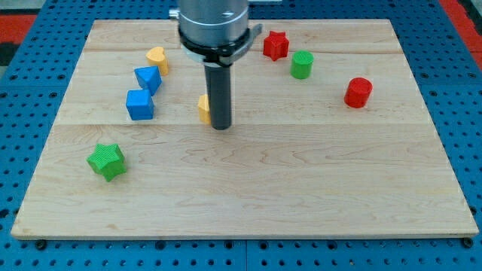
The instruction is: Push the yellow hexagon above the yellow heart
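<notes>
The bench [248,181] is a pale wooden board with visible grain and two faint seams running across it, lying on a blue pegboard surface [22,113] dotted with holes. The blocks look like smooth, matte moulded pieces.

Counting them: two yellow, two blue, two green, two red. The yellow heart [157,58] sits toward the view's top left. Just below it is a blue triangle-like block [148,78], and below that a blue cube [140,105]. A green star [106,161] lies alone near the view's lower left. At the view's top right are a red star [276,45], a green cylinder [302,65] and, further right, a red cylinder.

The tool is a plain dark rod under a grey metal collar; it has nothing that opens or closes and holds nothing. My tip [220,126] rests on the board. The yellow hexagon [204,108] is mostly hidden behind the rod, peeking out on its left side, touching or just beside it, well below and to the right of the heart.
</notes>
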You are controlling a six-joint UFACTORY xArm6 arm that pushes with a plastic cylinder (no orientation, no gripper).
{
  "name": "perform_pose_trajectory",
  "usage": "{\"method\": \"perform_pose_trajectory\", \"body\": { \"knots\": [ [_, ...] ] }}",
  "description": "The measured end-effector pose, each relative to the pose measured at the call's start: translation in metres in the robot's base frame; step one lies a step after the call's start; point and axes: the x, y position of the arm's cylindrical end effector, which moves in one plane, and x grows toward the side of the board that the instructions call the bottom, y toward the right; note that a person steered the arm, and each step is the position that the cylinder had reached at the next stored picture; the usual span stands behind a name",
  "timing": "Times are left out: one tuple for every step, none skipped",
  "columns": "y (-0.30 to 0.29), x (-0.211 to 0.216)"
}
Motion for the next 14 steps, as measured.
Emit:
{"method": "perform_pose_trajectory", "body": {
  "knots": [
    [-0.024, -0.032],
    [-0.046, -0.05],
    [-0.062, -0.026],
    [-0.079, -0.025],
    [-0.067, -0.025],
    [-0.063, -0.035],
    [-0.058, -0.061],
    [-0.055, -0.086],
    [-0.053, -0.109],
    [-0.049, -0.134],
    [-0.04, -0.153],
    [0.002, -0.156],
    [0.023, -0.172],
    [0.007, -0.202]
  ]
}}
